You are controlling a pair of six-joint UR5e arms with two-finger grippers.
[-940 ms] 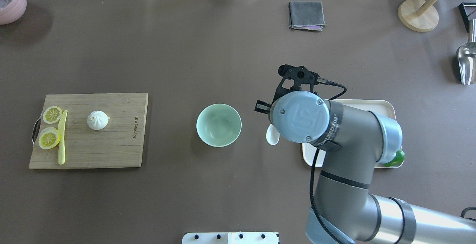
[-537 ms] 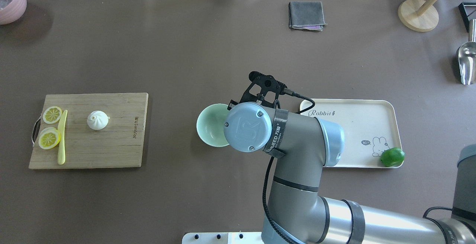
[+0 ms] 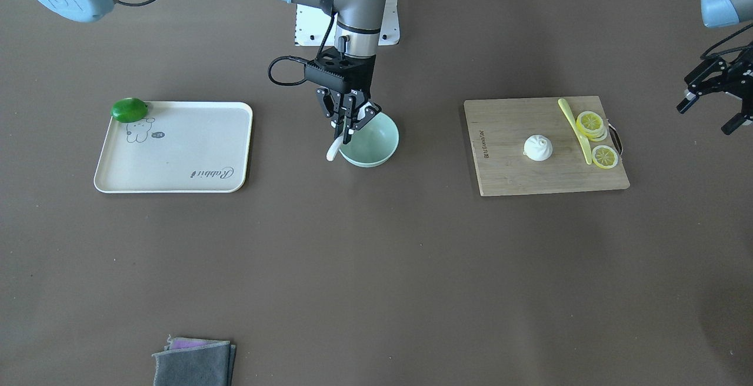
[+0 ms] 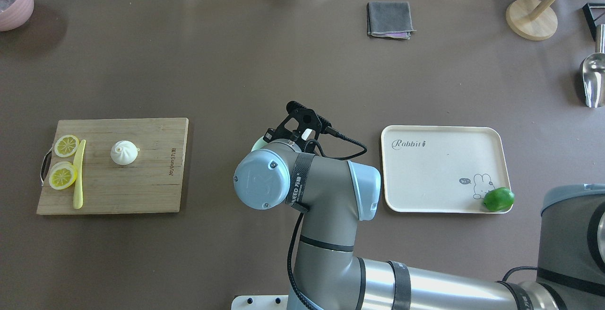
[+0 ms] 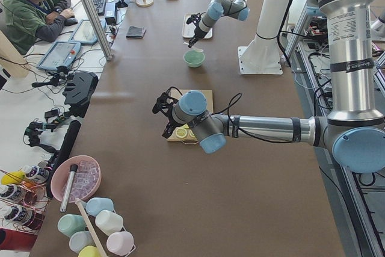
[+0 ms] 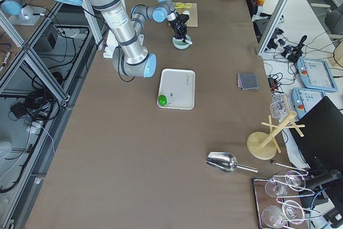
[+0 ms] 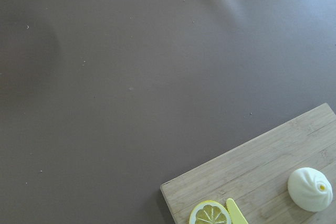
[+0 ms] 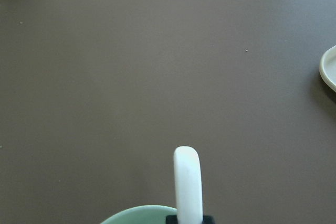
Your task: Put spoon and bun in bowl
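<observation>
My right gripper (image 3: 346, 132) is shut on the white spoon (image 3: 334, 150), which hangs from it at the rim of the mint-green bowl (image 3: 372, 142) on the tray side. In the right wrist view the spoon handle (image 8: 188, 187) stands over the bowl's rim (image 8: 139, 215). In the overhead view my right arm covers the bowl except a sliver (image 4: 257, 143). The white bun (image 4: 124, 152) sits on the wooden cutting board (image 4: 142, 192); it also shows in the left wrist view (image 7: 310, 189). My left gripper (image 3: 706, 116) is open and empty, out past the board's far side.
Lemon slices (image 4: 63, 176) and a yellow-green knife (image 4: 78, 175) lie on the board's left part. A cream tray (image 4: 439, 168) with a green lime (image 4: 498, 199) lies right of the bowl. A grey cloth (image 4: 389, 19), a wooden stand (image 4: 531, 19) and a metal scoop (image 4: 593, 78) lie at the far side.
My right arm has swung left with the spoon, from beside the tray to over the bowl, and now covers the bowl in the overhead view. The tray is uncovered.
</observation>
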